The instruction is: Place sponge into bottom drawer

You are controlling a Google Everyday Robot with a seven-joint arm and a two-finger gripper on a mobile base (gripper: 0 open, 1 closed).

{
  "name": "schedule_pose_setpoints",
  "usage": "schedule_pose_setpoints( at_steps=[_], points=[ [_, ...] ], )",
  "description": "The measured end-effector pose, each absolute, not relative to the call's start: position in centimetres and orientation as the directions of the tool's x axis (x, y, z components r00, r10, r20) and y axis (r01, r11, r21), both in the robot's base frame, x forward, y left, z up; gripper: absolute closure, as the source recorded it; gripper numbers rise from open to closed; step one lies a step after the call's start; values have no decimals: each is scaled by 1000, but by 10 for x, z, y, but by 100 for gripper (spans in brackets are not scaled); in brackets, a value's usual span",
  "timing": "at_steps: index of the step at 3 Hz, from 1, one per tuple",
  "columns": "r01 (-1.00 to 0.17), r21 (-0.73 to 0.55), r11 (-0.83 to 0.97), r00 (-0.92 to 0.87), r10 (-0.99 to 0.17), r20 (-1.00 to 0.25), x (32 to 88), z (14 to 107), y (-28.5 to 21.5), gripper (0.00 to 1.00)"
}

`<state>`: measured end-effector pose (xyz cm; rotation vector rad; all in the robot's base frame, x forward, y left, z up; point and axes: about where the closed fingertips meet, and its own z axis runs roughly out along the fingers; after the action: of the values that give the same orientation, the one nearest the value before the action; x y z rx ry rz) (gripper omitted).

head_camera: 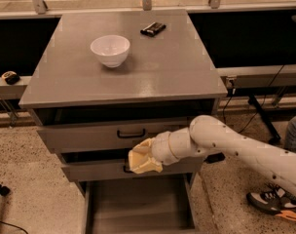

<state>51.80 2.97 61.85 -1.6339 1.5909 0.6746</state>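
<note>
My gripper [144, 159] is at the end of the white arm that reaches in from the right, in front of the middle drawer's face. It is shut on the sponge [140, 164], a pale yellow soft pad that hangs from the fingers. The bottom drawer [138, 206] is pulled open just below, a wide shallow grey tray with a bare floor. The sponge is held above the drawer's back part, not touching it.
A white bowl [110, 49] and a small black object [153, 29] sit on the grey cabinet top [177, 72]. The top drawer [89, 138] has a black handle. A person's shoe [274, 206] is on the floor at the lower right.
</note>
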Motion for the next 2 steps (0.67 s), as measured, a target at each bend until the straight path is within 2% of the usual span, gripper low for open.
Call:
schedule_pose_setpoints(
  at_steps=[2],
  points=[
    [-967,-214,141,124,-471,-873,509,500,-35,100]
  ],
)
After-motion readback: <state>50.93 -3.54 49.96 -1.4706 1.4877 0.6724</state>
